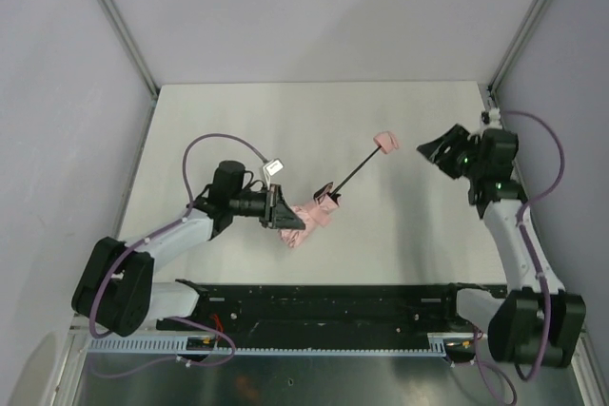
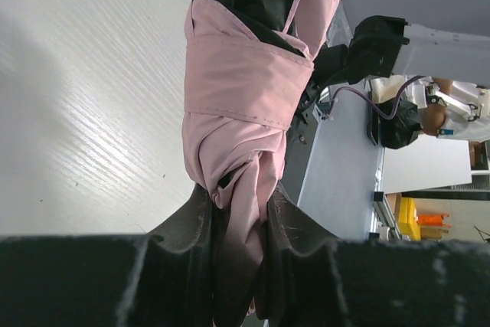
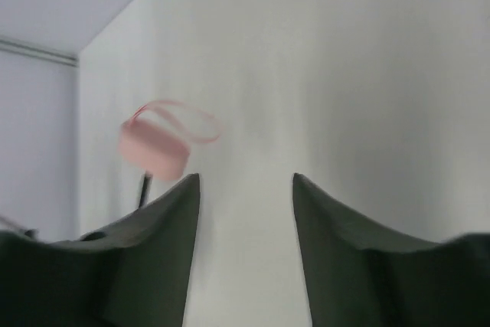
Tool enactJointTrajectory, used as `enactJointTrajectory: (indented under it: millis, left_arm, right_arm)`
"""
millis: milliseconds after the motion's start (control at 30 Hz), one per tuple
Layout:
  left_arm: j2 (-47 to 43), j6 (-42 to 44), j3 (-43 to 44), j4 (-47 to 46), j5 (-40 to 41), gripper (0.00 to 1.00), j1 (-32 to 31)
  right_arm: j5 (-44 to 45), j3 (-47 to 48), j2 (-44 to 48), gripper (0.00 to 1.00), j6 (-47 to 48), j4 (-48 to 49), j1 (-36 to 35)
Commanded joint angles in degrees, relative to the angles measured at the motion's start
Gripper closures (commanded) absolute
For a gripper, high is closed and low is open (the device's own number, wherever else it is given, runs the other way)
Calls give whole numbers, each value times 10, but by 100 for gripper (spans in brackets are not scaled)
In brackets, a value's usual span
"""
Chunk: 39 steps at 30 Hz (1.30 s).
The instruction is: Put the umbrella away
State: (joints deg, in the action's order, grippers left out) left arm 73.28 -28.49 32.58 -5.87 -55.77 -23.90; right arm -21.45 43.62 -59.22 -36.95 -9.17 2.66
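— Well, what has the left claw point(image 2: 237, 208) got?

— It is closed down on the bunched pink cloth of the umbrella point(image 1: 309, 219), with the fabric pinched tight in its grip. The right claw point(image 3: 245, 185) stands parted with nothing in it, near the handle point(image 3: 153, 151) but not touching it.

— How will the thing handle?

— Light, I'd judge. The cloth is soft and slack, so it may slip or bunch under a grip. The black shaft point(image 1: 357, 170) is thin and stiff, and it reaches out toward the right arm with the handle at its far end. That handle looks the firmest place to take hold for pushing the shaft in.

— And round about?

— A pale, matt counter point(image 1: 285, 121), with the umbrella lying near its middle. Plain grey walls point(image 1: 324, 7) close in three sides, with metal posts point(image 1: 114, 16) in the far corners.
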Motion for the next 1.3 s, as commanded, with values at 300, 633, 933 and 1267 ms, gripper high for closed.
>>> enactJointTrajectory:
  millis: [300,633,933,1267]
  left_arm:
    - [-125,38,-14,51,-56,100,-6]
    - [-131,47,-14,73,-70,100,-6]
    - [-117,59,-4,79,-90,100,-12]
    - [-125,48,18,83,-57,100,-14]
  right_arm:
    - [48,123,-114,100,475,-39,-56]
    - [-38,176,-148,100,618,-55,-68]
    - [3,207,-163,100,684,-142,-279]
    - [12,166,-187,100,528,-124,-520]
